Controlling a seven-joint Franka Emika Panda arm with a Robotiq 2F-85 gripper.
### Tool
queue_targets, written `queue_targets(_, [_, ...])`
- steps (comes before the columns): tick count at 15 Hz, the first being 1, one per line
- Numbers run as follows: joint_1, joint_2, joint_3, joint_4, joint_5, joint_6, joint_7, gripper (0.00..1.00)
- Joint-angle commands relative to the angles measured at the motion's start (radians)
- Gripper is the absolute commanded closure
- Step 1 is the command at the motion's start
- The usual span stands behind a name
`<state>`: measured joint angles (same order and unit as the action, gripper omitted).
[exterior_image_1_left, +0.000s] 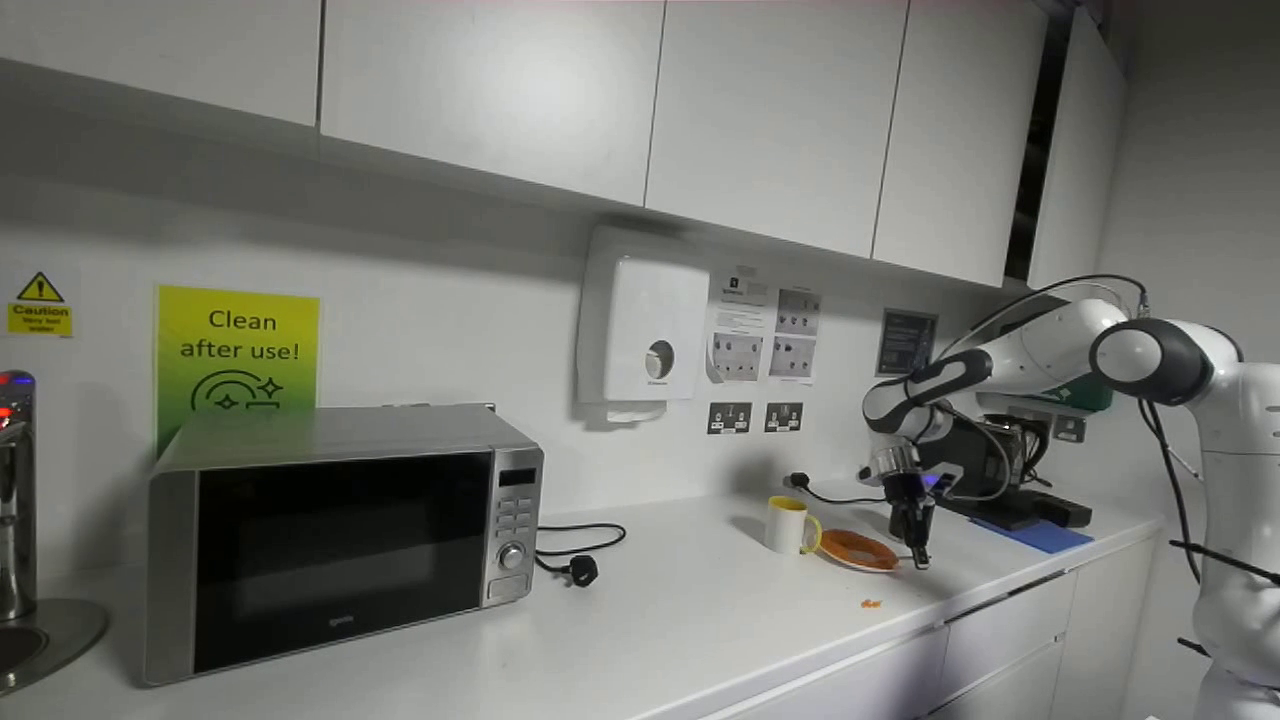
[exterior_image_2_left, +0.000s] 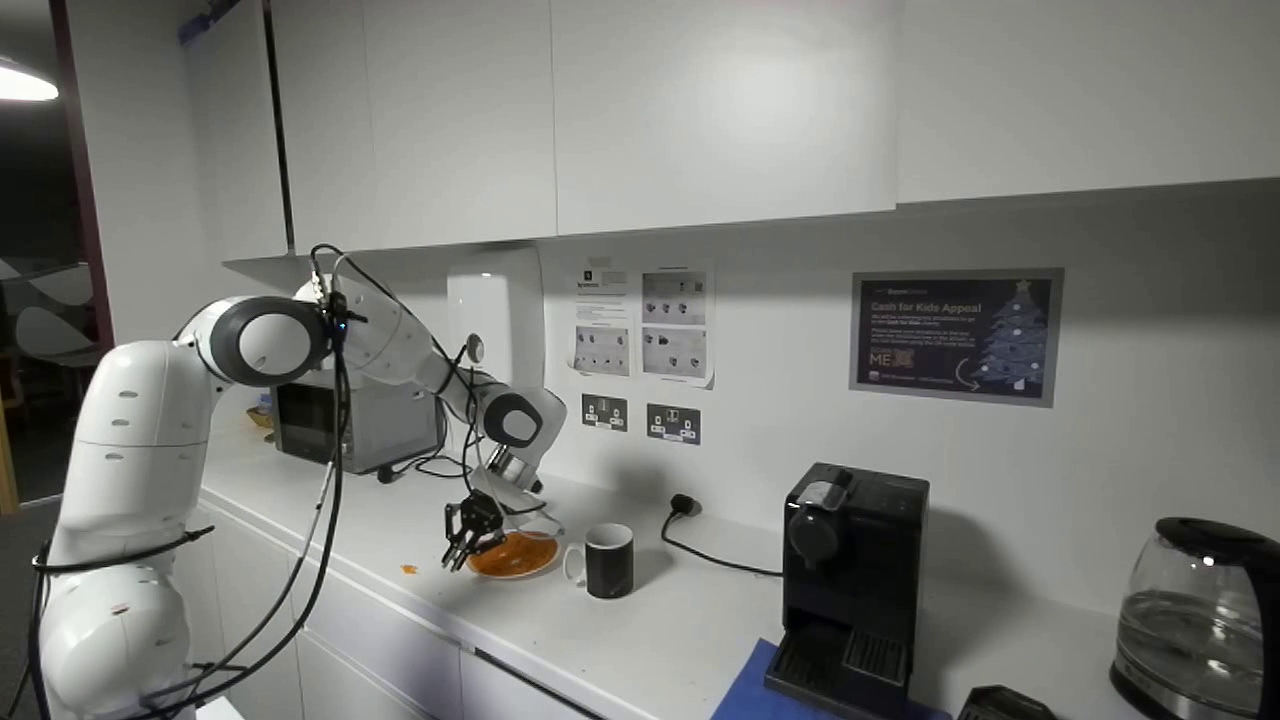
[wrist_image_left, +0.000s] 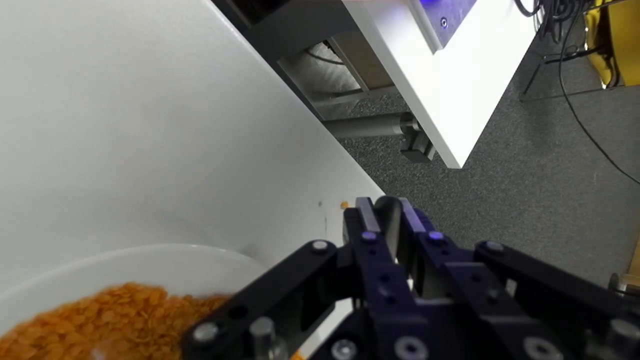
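Observation:
My gripper (exterior_image_1_left: 920, 560) is low over the white counter (exterior_image_1_left: 680, 590), beside a white plate (wrist_image_left: 200, 270) of orange lentil-like pieces (wrist_image_left: 115, 320). Its fingers are closed on a narrow, round-ended shiny thing, which looks like a utensil handle (wrist_image_left: 391, 226). A thin part of it seems to point toward the plate in an exterior view; its far end is hard to make out. Close by stands an upright mug, pale with a yellow handle in an exterior view (exterior_image_1_left: 785, 527), dark-sided in an exterior view (exterior_image_2_left: 610, 562). A small orange spill (exterior_image_1_left: 871, 604) lies on the counter near the plate.
A microwave (exterior_image_1_left: 345, 540) stands along the counter, with a loose plug (exterior_image_1_left: 582, 570) beside it. A black coffee machine (exterior_image_2_left: 855, 580) rests on a blue mat (exterior_image_2_left: 745, 685), near a glass kettle (exterior_image_2_left: 1190, 610). Wall cabinets (exterior_image_2_left: 720, 110) overhang. The counter's front edge runs close to the gripper.

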<state>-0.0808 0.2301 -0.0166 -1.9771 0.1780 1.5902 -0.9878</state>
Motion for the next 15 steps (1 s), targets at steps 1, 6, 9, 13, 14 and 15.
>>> queue_targets(1, [-0.012,-0.001,0.006,0.007,0.012,-0.041,-0.014,0.97])
queue_targets(6, [-0.015,0.009,0.005,0.008,0.014,-0.042,-0.013,0.97])
queue_targets(9, [-0.017,0.018,0.005,0.01,0.016,-0.041,-0.013,0.97])
queue_targets(13, [-0.022,0.031,0.003,0.021,0.018,-0.037,-0.011,0.97])
queue_targets(14, [-0.025,0.03,0.001,0.026,0.022,-0.041,-0.012,0.97])
queue_targets(15, [-0.027,0.025,0.001,0.028,0.024,-0.041,-0.013,0.97])
